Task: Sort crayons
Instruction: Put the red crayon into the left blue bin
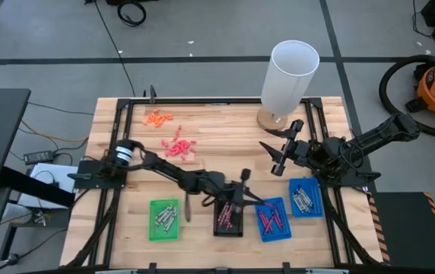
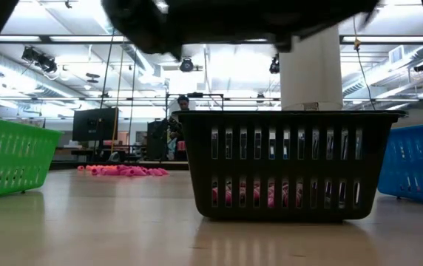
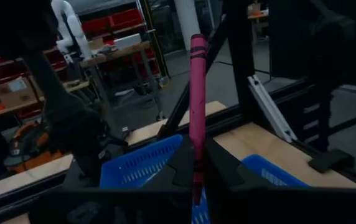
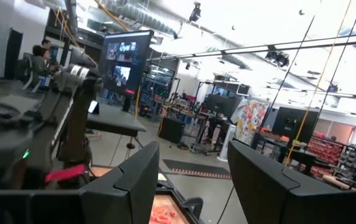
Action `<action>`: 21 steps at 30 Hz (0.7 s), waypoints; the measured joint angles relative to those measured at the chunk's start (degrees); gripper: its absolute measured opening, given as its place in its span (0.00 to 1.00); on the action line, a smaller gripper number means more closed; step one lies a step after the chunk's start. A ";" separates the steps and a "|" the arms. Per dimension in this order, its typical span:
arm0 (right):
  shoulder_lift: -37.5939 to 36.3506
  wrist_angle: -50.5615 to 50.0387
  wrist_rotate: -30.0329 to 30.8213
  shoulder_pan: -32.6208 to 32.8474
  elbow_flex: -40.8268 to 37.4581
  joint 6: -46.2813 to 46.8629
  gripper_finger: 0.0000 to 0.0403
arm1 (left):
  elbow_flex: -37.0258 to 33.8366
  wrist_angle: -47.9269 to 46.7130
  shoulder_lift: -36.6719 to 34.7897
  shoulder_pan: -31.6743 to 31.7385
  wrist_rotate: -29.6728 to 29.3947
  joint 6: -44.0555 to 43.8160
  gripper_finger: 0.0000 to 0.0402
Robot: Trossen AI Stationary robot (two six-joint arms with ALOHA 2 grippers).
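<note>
From above, the left gripper (image 1: pixel 242 199) hangs over the black basket (image 1: pixel 230 225); the right gripper (image 1: pixel 278 158) waits at two o'clock, fingers spread. The left wrist view shows a pink crayon (image 3: pixel 196 112) pinched upright.

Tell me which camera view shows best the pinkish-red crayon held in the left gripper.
The left wrist view: the pinkish-red crayon stands upright, clamped in the left gripper. The high view shows only the gripper above the black tray; the low view hides it.
</note>
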 joint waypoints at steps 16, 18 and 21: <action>-6.02 -5.07 7.58 5.92 0.00 -1.72 0.50 | 29.44 -37.30 13.61 0.64 10.00 -2.31 0.03; -6.83 -5.76 7.72 6.81 0.00 -2.15 0.50 | 31.71 -41.98 14.31 0.63 10.10 -2.40 0.03; -7.38 -6.10 7.72 7.59 0.00 -2.51 0.50 | 33.55 -46.78 14.82 0.78 10.59 -2.80 0.03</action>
